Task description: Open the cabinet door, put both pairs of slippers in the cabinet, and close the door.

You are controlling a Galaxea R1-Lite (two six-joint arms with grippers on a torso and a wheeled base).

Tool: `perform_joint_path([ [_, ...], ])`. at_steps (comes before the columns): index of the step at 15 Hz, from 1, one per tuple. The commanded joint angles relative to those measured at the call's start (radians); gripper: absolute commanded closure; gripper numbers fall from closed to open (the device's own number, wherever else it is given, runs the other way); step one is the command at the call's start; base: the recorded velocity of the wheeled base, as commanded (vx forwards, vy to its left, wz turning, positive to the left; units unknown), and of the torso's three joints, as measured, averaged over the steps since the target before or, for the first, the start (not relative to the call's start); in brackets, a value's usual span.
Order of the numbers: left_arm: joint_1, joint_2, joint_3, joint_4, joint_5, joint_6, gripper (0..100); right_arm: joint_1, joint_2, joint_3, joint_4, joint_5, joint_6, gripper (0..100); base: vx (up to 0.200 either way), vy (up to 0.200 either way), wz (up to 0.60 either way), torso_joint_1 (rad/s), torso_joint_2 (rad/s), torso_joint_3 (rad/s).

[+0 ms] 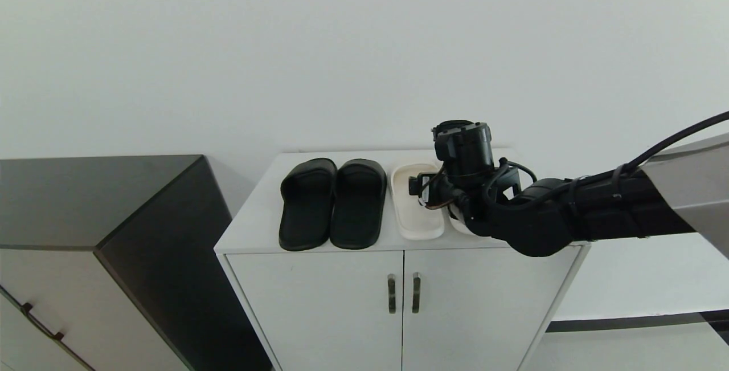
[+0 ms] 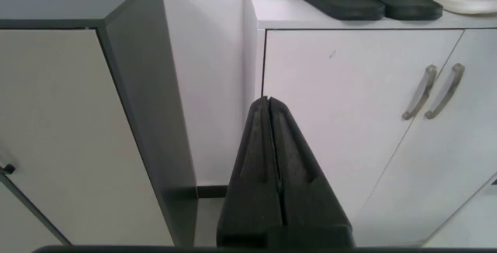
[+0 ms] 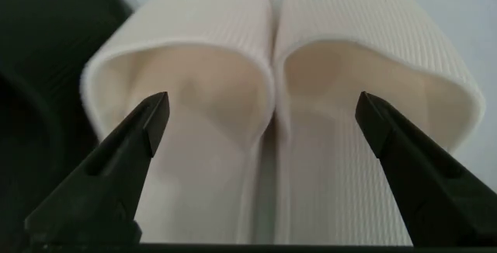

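Observation:
A white two-door cabinet [image 1: 319, 302] stands with both doors closed and two handles [image 1: 403, 293] at the middle. On its top lie a pair of black slippers [image 1: 333, 203] and, to their right, a pair of white slippers [image 1: 413, 200]. My right gripper [image 3: 264, 125] hovers just above the white slippers [image 3: 272, 82], open, one finger over each slipper's strap opening. In the head view the right arm covers most of the right white slipper. My left gripper [image 2: 268, 109] is shut on nothing, low in front of the cabinet's left door [image 2: 349, 105].
A dark-topped cabinet [image 1: 85, 206] with pale fronts stands to the left of the white one, with a narrow gap [image 2: 206, 90] between them. A white wall lies behind. The floor shows at the lower right.

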Motion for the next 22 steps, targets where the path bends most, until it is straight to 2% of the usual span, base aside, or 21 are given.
perform_joint_path([
  [1, 0.000, 0.000, 0.000, 0.001, 0.000, -0.001, 100, -0.028, 0.054, -0.039, -0.001, 0.006, -0.006, 0, 0.000, 0.000, 0.00, 0.000, 0.00, 0.000],
  [6, 0.000, 0.000, 0.000, -0.001, 0.000, -0.001, 100, -0.056, 0.074, -0.068, -0.044, 0.057, -0.050, 0, 0.000, 0.000, 0.00, 0.000, 0.00, 0.000],
  [7, 0.000, 0.002, 0.000, -0.001, 0.000, -0.001, 100, -0.054, 0.085, -0.069, -0.048, 0.058, -0.055, 100, 0.000, 0.000, 0.00, 0.000, 0.00, 0.000],
  [15, 0.000, 0.000, 0.000, -0.001, 0.000, -0.001, 100, -0.054, 0.046, -0.091, -0.044, 0.050, -0.086, 100, 0.000, 0.000, 0.00, 0.000, 0.00, 0.000],
  [17, 0.000, 0.000, 0.000, -0.001, 0.000, -0.001, 100, -0.053, -0.014, -0.036, -0.045, 0.050, -0.106, 100, 0.000, 0.000, 0.00, 0.000, 0.00, 0.000],
  [20, 0.000, 0.000, 0.000, -0.001, 0.000, 0.001, 100, 0.002, -0.204, 0.159, -0.048, 0.061, -0.115, 100, 0.000, 0.000, 0.00, 0.000, 0.00, 0.000],
  [21, 0.000, 0.000, 0.000, -0.001, 0.000, 0.001, 100, 0.002, -0.204, 0.159, -0.048, 0.061, -0.115, 100, 0.000, 0.000, 0.00, 0.000, 0.00, 0.000],
  [22, 0.000, 0.000, 0.000, -0.002, 0.002, -0.001, 100, 0.071, -0.356, 0.339, -0.047, 0.116, -0.118, 100, 0.000, 0.000, 0.00, 0.000, 0.00, 0.000],
])
